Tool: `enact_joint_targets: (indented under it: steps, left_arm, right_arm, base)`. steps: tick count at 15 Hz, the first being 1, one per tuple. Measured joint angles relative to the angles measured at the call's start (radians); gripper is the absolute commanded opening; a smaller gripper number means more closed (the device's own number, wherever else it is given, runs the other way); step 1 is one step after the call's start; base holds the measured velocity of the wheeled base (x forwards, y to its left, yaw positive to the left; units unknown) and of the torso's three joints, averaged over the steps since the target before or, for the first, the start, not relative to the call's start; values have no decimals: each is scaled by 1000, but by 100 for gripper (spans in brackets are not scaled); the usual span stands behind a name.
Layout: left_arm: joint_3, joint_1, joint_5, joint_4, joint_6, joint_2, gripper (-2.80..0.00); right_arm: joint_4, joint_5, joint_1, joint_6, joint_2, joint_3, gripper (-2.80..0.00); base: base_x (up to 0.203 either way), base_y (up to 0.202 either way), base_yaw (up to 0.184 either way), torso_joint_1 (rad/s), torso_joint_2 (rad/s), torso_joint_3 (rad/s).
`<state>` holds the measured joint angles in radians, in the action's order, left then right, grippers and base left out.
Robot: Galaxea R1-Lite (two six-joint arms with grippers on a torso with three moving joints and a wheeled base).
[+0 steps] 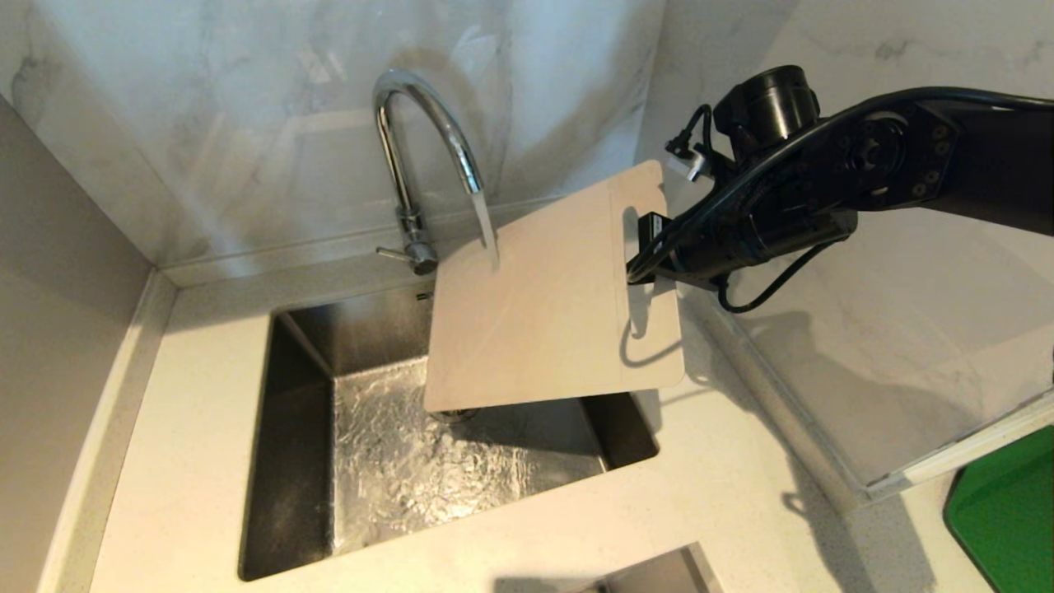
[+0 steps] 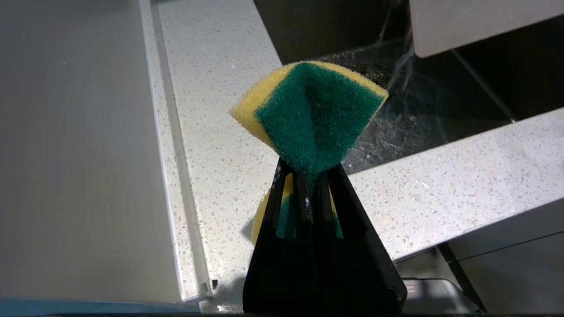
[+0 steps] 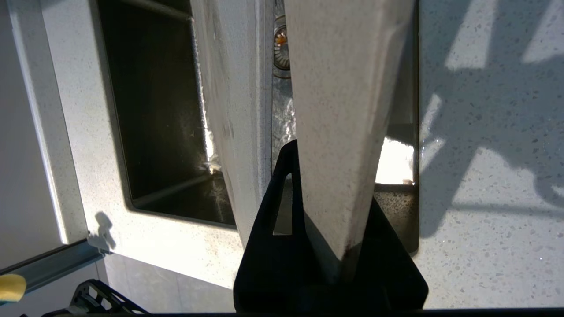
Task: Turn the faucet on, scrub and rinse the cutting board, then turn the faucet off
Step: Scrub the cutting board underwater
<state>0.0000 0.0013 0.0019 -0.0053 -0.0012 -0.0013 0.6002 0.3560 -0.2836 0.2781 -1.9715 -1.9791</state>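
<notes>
Over the sink, the off-white cutting board (image 1: 543, 305) is held tilted, its slot handle end toward my right arm. My right gripper (image 1: 650, 247) is shut on that handle end; in the right wrist view the cutting board (image 3: 343, 110) runs away from the right gripper (image 3: 330, 176) between its black jaws. The chrome faucet (image 1: 412, 123) is running, and its stream of water (image 1: 487, 226) lands on the board's upper face. My left gripper (image 2: 310, 174), out of the head view, is shut on a yellow and green sponge (image 2: 313, 110) above the counter beside the sink.
The steel sink (image 1: 288, 461) is wet, with water rippling on its floor. Speckled white counter (image 1: 189, 428) surrounds it, and marble walls close the corner behind and to the right. A green slab (image 1: 1005, 511) lies at the far right. The faucet's lever (image 1: 403, 254) sticks out left.
</notes>
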Motion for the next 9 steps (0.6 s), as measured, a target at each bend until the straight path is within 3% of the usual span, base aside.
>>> enact_joint_targets:
  steps: [9]
  left_arm:
    - [0,0,0,0,0,0,-280]
  right_arm:
    - [-7,3,20,0,7,1,-280]
  base:
    - [0,0,0,0,0,0]
